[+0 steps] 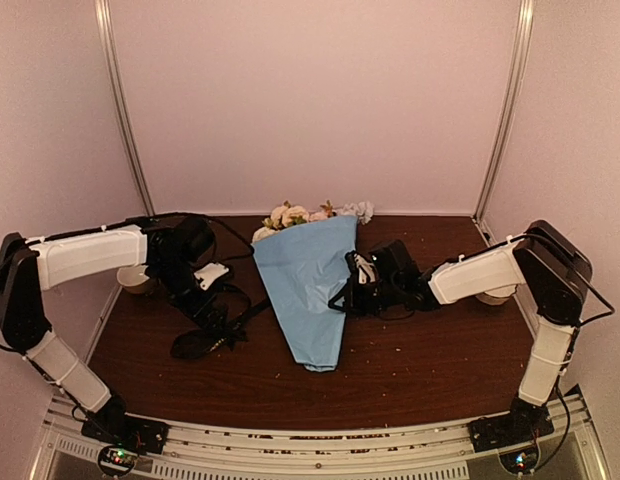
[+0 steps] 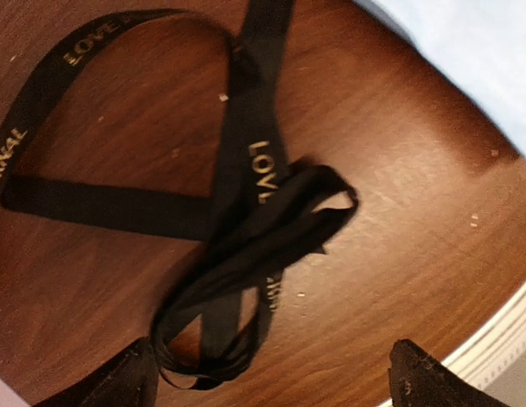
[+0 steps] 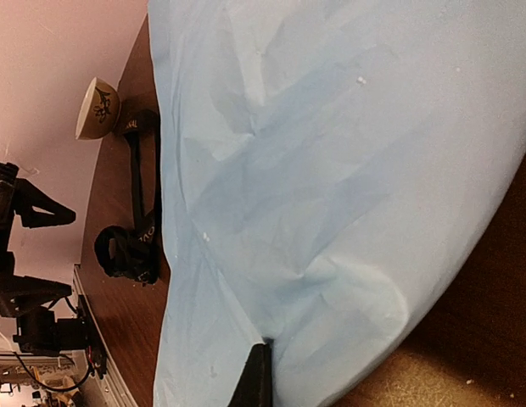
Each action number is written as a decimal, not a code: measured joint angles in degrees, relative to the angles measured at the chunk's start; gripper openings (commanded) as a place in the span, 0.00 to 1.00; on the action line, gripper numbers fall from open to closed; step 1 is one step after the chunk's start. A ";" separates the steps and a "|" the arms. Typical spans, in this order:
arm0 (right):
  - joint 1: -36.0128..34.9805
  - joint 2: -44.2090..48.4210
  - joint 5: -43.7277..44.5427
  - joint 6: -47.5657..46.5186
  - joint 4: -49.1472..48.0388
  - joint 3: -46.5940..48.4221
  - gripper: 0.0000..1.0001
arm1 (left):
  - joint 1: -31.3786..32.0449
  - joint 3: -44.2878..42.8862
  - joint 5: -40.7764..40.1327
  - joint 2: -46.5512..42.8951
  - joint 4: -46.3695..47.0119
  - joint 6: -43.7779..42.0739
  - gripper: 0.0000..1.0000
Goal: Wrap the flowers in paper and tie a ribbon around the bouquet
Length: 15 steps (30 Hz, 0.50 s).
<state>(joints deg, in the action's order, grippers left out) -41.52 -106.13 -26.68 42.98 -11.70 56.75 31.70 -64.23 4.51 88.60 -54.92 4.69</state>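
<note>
Most of the flowers (image 1: 295,213) lie hidden inside the paper (image 1: 310,280).

Dim pinkish light, soft shadows, slight blur on ribbon (image 2: 246,144).

The paper (image 1: 308,275) is pale sky blue, its creases shading slightly darker. The flowers (image 1: 295,214) above it are cream, soft pink and whitish. The ribbon (image 2: 246,203) is black with pale gold-white capitals (LOVE reads clearly). The table (image 1: 420,370) is dark reddish-brown woodgrain, flecked with pale specks. The left arm (image 1: 90,255) and right arm (image 1: 480,275) each show 2 colours: white shells, black joints. The bowl (image 3: 97,108) is cream with a dark motif.
</note>
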 measured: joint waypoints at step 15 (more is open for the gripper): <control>0.00 0.04 0.04 -0.55 0.35 0.00 0.00 | 0.24 -3.91 12.35 -0.92 14.78 0.59 0.46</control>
<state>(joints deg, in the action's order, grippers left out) -41.52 -106.08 -26.63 42.44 -11.35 56.75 31.94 -68.14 16.86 87.68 -40.14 5.28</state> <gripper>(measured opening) 0.007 0.557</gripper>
